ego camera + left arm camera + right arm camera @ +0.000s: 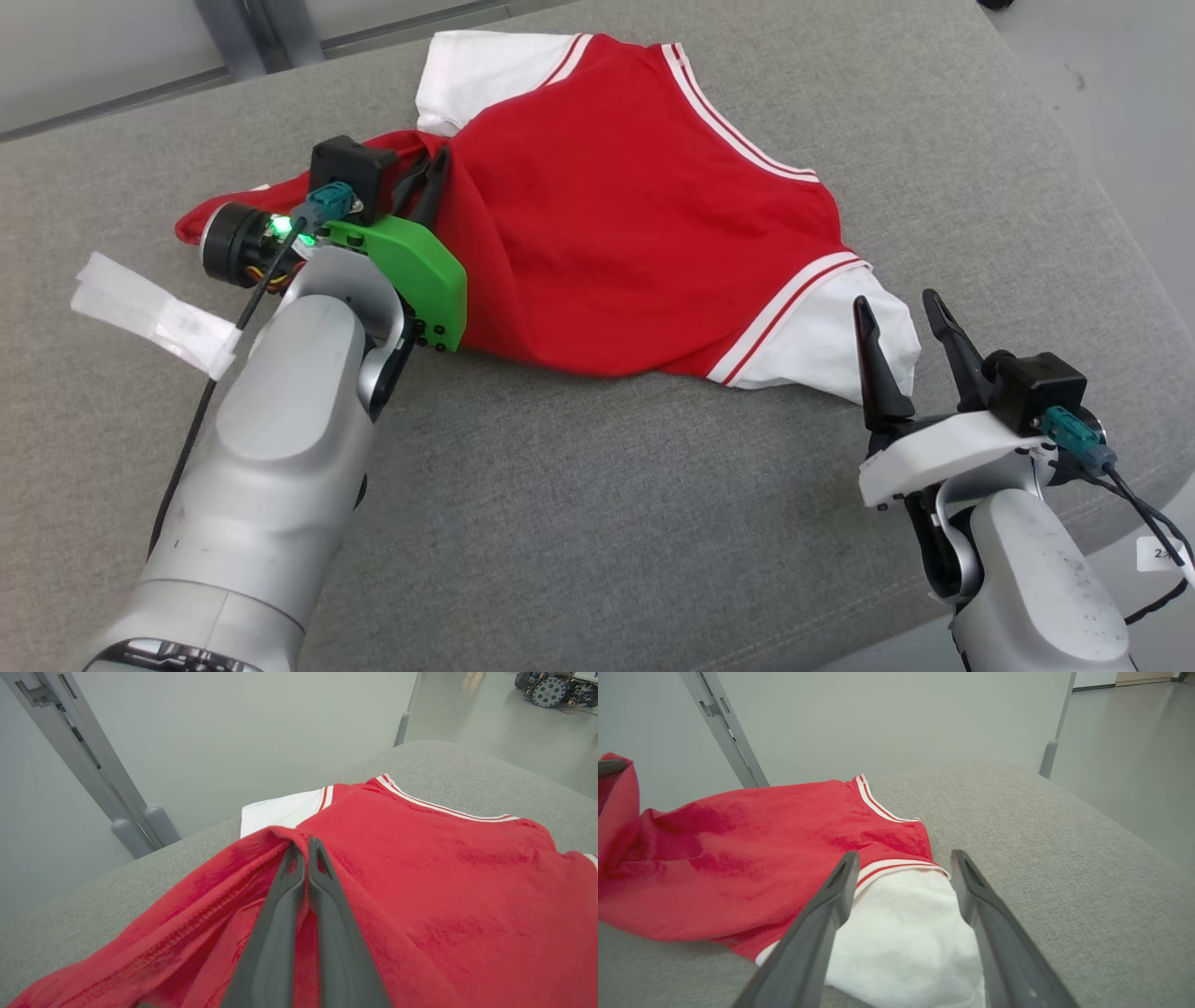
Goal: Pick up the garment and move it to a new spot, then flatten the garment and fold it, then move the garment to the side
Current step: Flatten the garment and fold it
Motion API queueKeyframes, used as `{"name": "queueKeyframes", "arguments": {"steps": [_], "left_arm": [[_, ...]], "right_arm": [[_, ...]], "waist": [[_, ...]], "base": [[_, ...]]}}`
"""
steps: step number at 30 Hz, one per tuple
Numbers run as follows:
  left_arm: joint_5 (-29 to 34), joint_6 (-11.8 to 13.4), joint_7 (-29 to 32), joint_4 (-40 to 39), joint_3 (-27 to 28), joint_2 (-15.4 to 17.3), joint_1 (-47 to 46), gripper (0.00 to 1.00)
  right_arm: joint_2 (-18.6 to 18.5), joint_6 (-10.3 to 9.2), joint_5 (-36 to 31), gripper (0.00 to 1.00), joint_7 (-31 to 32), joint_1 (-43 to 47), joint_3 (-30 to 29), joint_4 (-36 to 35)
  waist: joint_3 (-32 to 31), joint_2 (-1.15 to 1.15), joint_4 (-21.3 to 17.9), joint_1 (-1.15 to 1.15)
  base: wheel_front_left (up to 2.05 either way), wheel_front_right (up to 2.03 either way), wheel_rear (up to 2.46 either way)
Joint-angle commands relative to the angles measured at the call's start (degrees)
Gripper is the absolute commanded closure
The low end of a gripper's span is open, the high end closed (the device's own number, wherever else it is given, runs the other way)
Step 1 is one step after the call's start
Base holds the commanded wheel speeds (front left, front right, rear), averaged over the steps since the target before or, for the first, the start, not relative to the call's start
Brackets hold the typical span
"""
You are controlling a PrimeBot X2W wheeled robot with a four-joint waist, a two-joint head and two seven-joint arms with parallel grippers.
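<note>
Surface: a grey woven-fabric padded surface with rounded edges and corners carries everything; its weave shows plainly in the right wrist view.
Garment: a red short-sleeved garment with white sleeves and red-and-white striped trim lies on the far half of the padded surface, spread out but creased. One white sleeve points to the far edge. The other white sleeve lies at the near right.
Left gripper: the left gripper is at the garment's left edge, and its jaws are clenched on a bunched fold of red cloth. In the left wrist view the two dark fingers lie pressed together, with the fold gathered at their tips. In the right wrist view that side of the garment stands raised off the padding.
Right gripper: the right gripper is at the near right with its jaws released and spread wide. In the right wrist view the near sleeve lies between the two fingers; whether they touch it I cannot tell.
Loose item: a white crumpled strip of tape or paper lies on the padding left of the left arm, apart from the garment.
Room: a pale grey wall panel with grey metal posts stands behind the padded surface. A glossy grey floor runs beyond it, and a wheeled machine stands far off.
</note>
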Motion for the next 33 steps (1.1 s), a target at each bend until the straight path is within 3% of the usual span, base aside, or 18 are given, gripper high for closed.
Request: {"name": "queueKeyframes", "arguments": {"steps": [1,2,3,4,11,16,23,28,33], "left_arm": [[-0.6,-0.25,-1.55,2.06,-1.07,-0.45,-1.32,1.0],[-1.08,-0.25,-2.27,3.47,-1.99,-0.68,-2.11,1.0],[-2.6,-0.25,-2.64,5.3,-2.64,-0.98,-2.73,0.07],[-3.18,-0.21,-2.98,6.57,-3.52,-1.1,-3.24,0.0],[-6.3,-0.22,-9.15,10.01,-9.74,-1.65,-3.78,0.0],[-8.12,-0.23,-10.87,8.15,-10.51,-1.47,0.08,0.0],[-9.34,1.23,-11.22,5.71,-9.23,3.08,7.99,0.0],[-10.25,1.13,-8.29,5.63,-9.22,5.46,9.69,0.0],[-11.3,0.29,-1.6,7.99,-10.41,6.68,7.38,0.0]], "right_arm": [[0.02,-0.07,0.57,0.0,-0.16,-0.75,0.65,0.21],[0.02,-0.07,0.61,0.0,-0.16,-1.13,1.04,0.37],[0.0,-0.07,0.59,0.0,-0.16,-1.54,1.53,0.66],[-0.02,-0.07,0.69,0.0,-0.16,-1.83,1.86,0.76],[-0.02,-0.07,-0.87,0.0,-0.16,-0.56,0.75,1.82],[-0.05,-0.07,-1.81,0.0,-0.16,1.73,-0.58,2.51],[-0.07,-0.07,-2.35,0.0,-0.16,4.16,-1.68,2.22],[-0.06,-0.07,-2.02,0.0,-0.16,4.72,-1.79,1.87],[-0.07,-0.07,-1.95,0.0,-0.16,2.98,-0.77,1.62]], "waist": [[1.89,0.0,-1.41,0.0],[1.95,0.0,-1.27,0.0],[1.91,0.0,-1.06,0.0],[1.85,0.0,-0.83,0.0],[-0.7,0.0,2.96,0.0],[-4.34,0.0,5.5,0.0],[-6.87,0.0,6.6,0.0],[-6.4,0.0,6.7,0.0],[-4.49,0.0,5.48,0.0]], "base": [[0.0,0.0,0.0],[0.0,0.0,0.0],[0.0,0.0,0.0],[0.0,0.0,0.0],[0.0,0.0,0.0],[0.0,0.0,0.0],[0.0,0.0,0.0],[0.0,0.0,0.0],[0.0,0.0,0.0]]}}
